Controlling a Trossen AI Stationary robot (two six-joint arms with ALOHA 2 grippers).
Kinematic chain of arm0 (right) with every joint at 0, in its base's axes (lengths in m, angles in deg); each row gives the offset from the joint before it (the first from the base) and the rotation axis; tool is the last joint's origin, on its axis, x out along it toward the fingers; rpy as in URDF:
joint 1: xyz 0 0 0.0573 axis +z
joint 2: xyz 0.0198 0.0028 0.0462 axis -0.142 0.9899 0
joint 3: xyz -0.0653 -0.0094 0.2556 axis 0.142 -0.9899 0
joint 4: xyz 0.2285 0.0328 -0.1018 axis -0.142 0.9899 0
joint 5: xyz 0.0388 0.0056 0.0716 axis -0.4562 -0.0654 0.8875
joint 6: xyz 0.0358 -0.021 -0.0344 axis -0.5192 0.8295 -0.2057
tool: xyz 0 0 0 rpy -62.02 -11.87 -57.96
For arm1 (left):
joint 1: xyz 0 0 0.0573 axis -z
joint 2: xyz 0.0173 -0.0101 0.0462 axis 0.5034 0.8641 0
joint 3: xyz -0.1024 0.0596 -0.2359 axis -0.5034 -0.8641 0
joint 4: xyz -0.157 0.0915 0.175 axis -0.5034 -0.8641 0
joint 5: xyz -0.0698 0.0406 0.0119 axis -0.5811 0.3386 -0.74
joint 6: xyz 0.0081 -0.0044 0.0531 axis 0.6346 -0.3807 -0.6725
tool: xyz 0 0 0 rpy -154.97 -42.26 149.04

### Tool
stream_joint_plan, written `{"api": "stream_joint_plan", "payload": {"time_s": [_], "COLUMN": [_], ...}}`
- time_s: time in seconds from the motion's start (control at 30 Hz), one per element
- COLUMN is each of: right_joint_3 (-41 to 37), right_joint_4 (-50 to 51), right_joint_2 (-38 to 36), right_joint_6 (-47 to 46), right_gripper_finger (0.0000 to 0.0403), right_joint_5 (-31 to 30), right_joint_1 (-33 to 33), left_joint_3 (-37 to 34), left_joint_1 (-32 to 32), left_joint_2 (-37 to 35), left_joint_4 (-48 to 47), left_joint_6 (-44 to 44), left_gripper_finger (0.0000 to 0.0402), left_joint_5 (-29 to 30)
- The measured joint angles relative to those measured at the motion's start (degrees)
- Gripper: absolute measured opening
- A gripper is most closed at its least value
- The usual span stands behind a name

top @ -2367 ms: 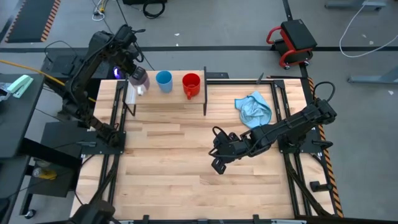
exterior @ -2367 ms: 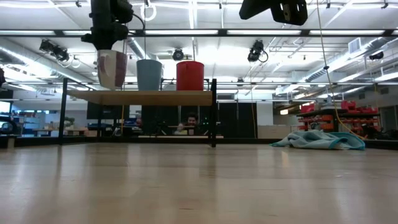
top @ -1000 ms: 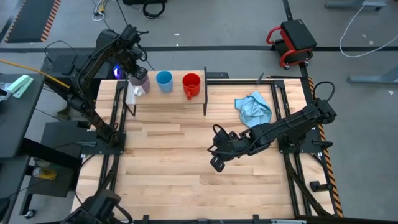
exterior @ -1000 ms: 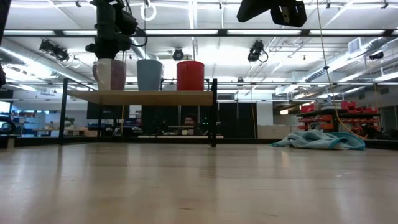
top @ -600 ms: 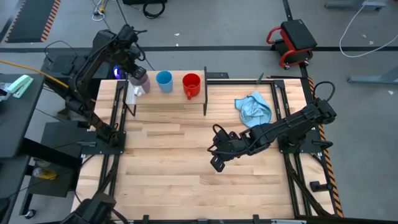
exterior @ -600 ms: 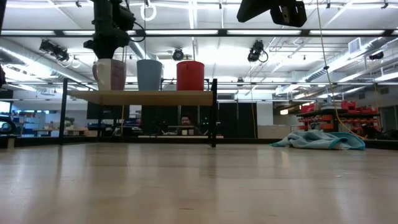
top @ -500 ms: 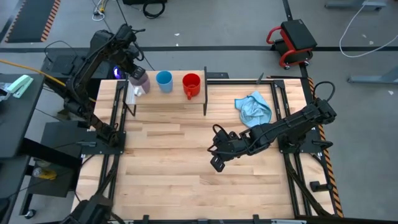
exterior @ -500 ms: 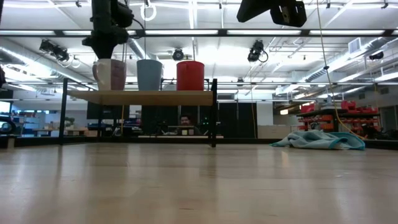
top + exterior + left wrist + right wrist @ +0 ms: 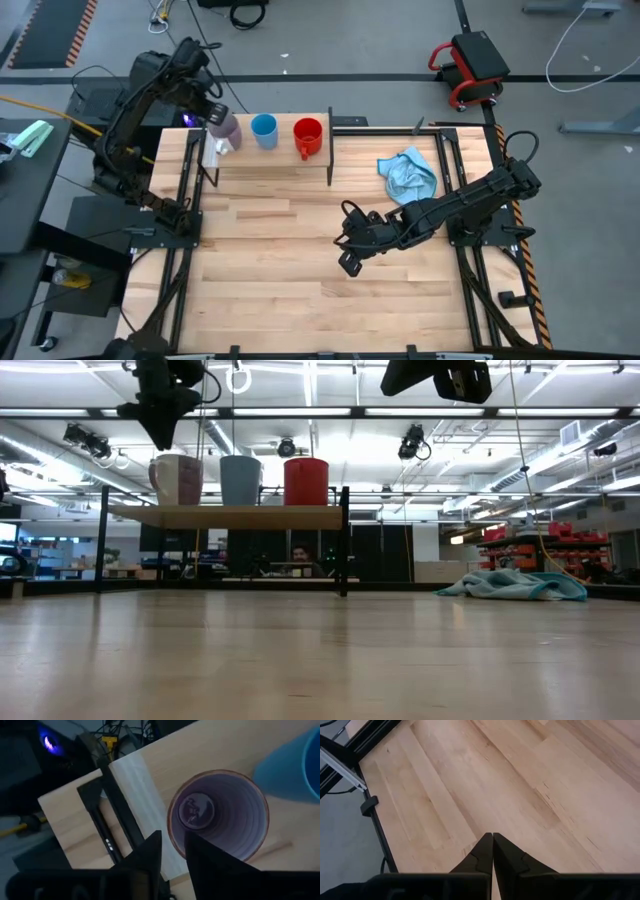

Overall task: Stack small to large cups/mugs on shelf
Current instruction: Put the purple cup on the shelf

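The lilac mug (image 9: pixel 225 128) stands upright on its base at the left end of the shelf (image 9: pixel 268 155). It is seen from above in the left wrist view (image 9: pixel 220 815). The light blue cup (image 9: pixel 264 130) and the red mug (image 9: pixel 307 136) stand to its right, and all three show in the low view (image 9: pixel 178 478). My left gripper (image 9: pixel 160 422) hovers above the lilac mug, a little toward the table's left; its fingers (image 9: pixel 172 845) stand slightly apart and hold nothing. My right gripper (image 9: pixel 345 262) is shut and empty above the table's middle.
A light blue cloth (image 9: pixel 408 172) lies crumpled on the table to the right of the shelf and also shows in the low view (image 9: pixel 515 585). The shelf's black legs (image 9: pixel 345 540) stand on the tabletop. Bare wood lies on the near half of the table (image 9: pixel 280 280).
My left gripper has risen from the lilac mug's rim and gone a little toward the table's left edge. The lilac mug stays upright on the shelf beside the blue cup.
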Motion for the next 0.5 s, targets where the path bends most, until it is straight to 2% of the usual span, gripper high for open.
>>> {"api": "stream_joint_plan", "payload": {"time_s": [0.13,0.5], "right_joint_3": [0.0,0.0], "right_joint_4": [0.0,0.0], "right_joint_2": [0.0,0.0], "right_joint_6": [0.3,2.0], "right_gripper_finger": [0.0018,0.0018], "right_joint_5": [0.0,0.0], "right_joint_1": [0.0,-0.4], "left_joint_3": [0.0,-0.1], "left_joint_1": [0.5,2.3], "left_joint_2": [-0.1,-6.1], "left_joint_4": [0.0,0.0], "left_joint_6": [4.0,5.9], "left_gripper_finger": [0.0076,0.0037], "left_joint_5": [0.2,-1.1]}}
